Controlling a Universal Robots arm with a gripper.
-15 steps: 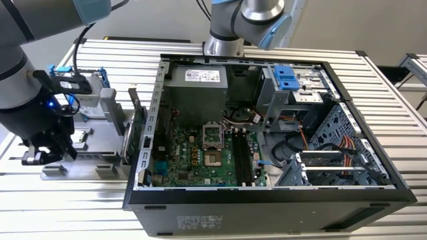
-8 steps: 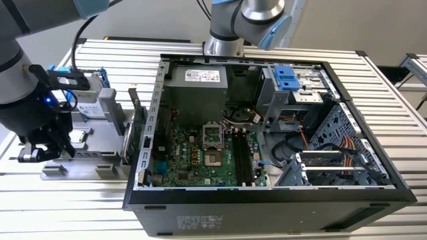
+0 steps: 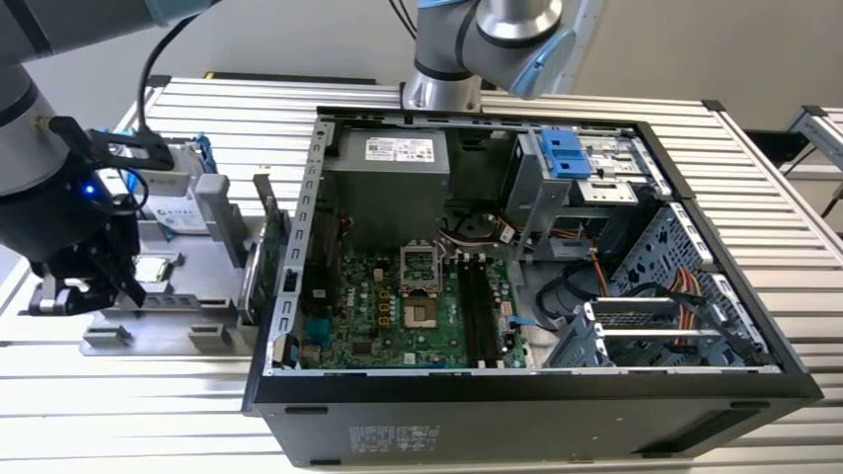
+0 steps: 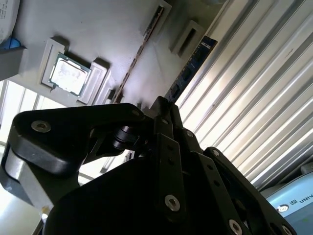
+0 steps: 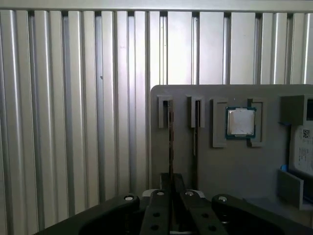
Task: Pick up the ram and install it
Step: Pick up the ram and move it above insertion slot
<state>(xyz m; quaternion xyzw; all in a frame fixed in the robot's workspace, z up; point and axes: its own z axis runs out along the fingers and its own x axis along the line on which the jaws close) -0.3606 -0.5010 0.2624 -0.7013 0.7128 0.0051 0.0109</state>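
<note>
Ram (image 5: 170, 132) sits edge-on in the gripper, out of the slot by the holder's (image 5: 220, 166) edge, chips too thin to tell. Its near end is hidden behind the gripper (image 5: 171, 183) in the first wrist view. Hard drive (image 5: 303, 147) cut by picture edge. Arm (image 3: 53, 197) cut off in the exterior view.

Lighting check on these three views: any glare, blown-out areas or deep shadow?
Exterior view: even light, though the computer case is shaded inside by its drive cage. Second wrist view: the gripper is a dark, backlit mass against the washed-out slatted table. First wrist view: bright streaks run along the table slats, and the processor on the gray holder reflects light off its lid.
</note>
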